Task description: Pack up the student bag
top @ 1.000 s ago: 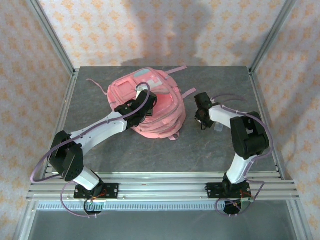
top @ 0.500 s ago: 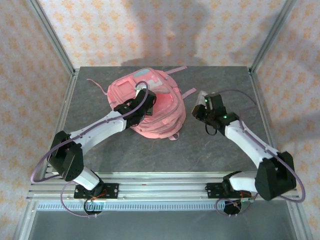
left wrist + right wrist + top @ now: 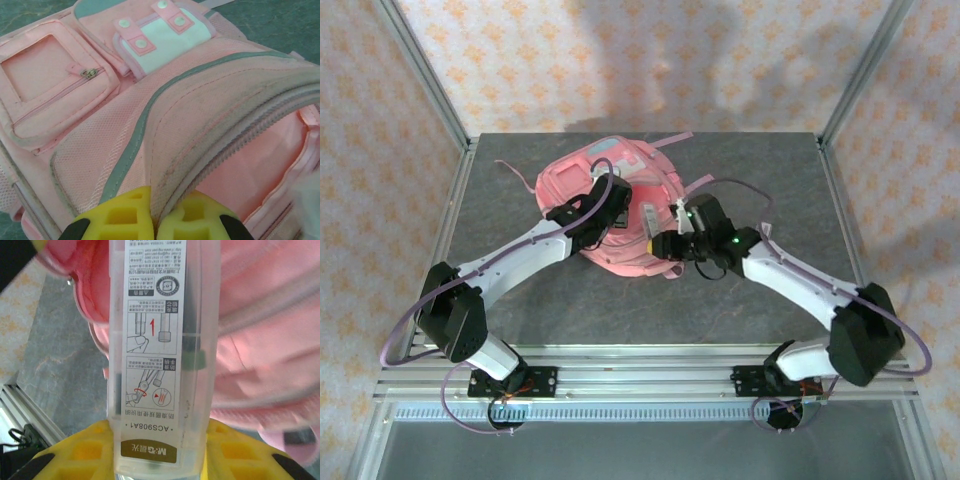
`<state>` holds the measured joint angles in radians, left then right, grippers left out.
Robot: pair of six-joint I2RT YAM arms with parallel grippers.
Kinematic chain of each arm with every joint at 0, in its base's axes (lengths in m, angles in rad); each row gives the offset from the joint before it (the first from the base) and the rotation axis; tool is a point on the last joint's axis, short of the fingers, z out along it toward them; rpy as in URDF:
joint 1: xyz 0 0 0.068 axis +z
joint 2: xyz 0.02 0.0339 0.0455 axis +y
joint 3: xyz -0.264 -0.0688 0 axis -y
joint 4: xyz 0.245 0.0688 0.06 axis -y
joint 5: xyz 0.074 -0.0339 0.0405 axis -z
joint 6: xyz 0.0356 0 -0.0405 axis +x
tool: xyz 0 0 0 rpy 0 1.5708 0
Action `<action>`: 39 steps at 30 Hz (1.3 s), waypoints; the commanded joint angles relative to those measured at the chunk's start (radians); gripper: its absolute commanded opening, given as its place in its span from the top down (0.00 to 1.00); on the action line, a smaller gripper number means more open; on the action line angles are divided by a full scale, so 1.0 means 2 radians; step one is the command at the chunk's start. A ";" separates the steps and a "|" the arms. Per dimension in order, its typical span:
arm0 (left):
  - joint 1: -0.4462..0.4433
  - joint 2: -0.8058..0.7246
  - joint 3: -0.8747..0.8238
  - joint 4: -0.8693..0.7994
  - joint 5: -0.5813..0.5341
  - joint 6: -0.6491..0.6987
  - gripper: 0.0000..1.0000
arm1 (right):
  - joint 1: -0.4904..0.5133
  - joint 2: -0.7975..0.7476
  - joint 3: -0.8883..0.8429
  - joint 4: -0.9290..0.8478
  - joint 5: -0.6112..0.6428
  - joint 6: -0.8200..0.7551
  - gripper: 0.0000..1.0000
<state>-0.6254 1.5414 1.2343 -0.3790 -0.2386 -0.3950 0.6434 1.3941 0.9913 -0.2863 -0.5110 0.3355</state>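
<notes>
My right gripper (image 3: 157,452) is clamped on the near end of a clear plastic case (image 3: 160,330), with a yellow finger (image 3: 85,450) pressing on each side of it. The case carries a white label with small instruction drawings, and it points away from the wrist toward pink fabric. From the top camera I see this gripper (image 3: 667,241) at the right-hand edge of the student bag (image 3: 640,170), with the case (image 3: 650,222) reaching out over the bag's right half.

My left gripper (image 3: 155,220) is closed as well. Its yellow fingertips pinch the grey-edged lip of the bag's (image 3: 100,150) main opening, holding the fabric up. To the right of that lip the zip stands parted and I can see smooth pink lining inside. From above, the left gripper (image 3: 603,212) sits on top of the bag, just left of the case.

Past the pinched lip, the bag's front faces up. A square zip pocket (image 3: 55,85) lies on the left, and a light blue and white patch (image 3: 167,35) with round snaps lies beyond it.

The bag lies on the grey table (image 3: 770,170), in the middle toward the far edge. One pink strap (image 3: 670,139) trails off its far side.
</notes>
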 commanded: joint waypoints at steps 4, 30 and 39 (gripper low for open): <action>0.001 -0.024 0.031 0.029 0.025 -0.023 1.00 | -0.002 0.106 0.110 0.024 0.006 0.020 0.66; 0.001 -0.025 0.024 0.044 0.044 -0.043 1.00 | -0.003 0.191 0.066 0.275 -0.089 0.166 0.84; 0.002 -0.024 0.016 0.046 0.036 -0.041 1.00 | -0.006 0.096 0.025 0.168 0.003 0.095 0.66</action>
<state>-0.6151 1.5394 1.2442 -0.3782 -0.1638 -0.4480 0.6315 1.7042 1.0798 0.1337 -0.6033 0.5945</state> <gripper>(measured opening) 0.050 0.320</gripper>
